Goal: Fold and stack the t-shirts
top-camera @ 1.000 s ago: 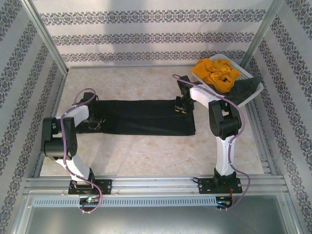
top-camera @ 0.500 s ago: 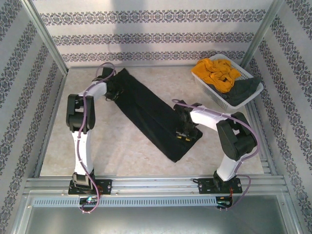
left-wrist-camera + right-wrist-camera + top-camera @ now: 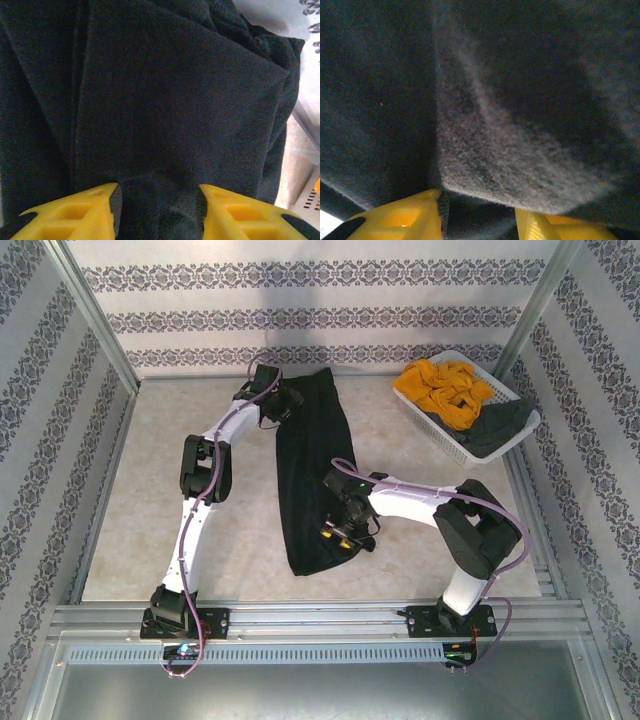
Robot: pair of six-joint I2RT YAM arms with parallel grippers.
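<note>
From above, your black t-shirt point(image 3: 310, 470) lay folded into a long narrow strip on the table point(image 3: 130, 520). It ran from near the far wall back toward the arm bases and leaned a little to the right at its near end. Your left gripper point(image 3: 288, 405) sat at the left edge of the strip's far end, with its arm stretched well forward. Your right gripper point(image 3: 338, 535) was down on the near end, reaching in from the right. The white slatted basket point(image 3: 440, 435) stood in the far right corner, well apart from the strip. The mustard-yellow t-shirt point(image 3: 445, 385) was heaped in it, and the dark grey t-shirt point(image 3: 500, 425) hung over its near right rim.

At your left wrist, the left gripper point(image 3: 157, 200) had its yellow fingers point(image 3: 85, 212) standing apart. A ridge of the black t-shirt point(image 3: 165, 100) rose into the gap between them. I could not tell whether the pads were pinching that ridge or only flanking it. Pale table point(image 3: 300, 150) showed past the cloth on the right.

At your right wrist, the right gripper point(image 3: 477, 202) also had its yellow fingers point(image 3: 405, 215) parted. They sat close over the black t-shirt point(image 3: 520, 75), where a folded corner of one layer lay over another. Dark cloth filled the gap, and here too I could not tell whether it was gripped.
</note>
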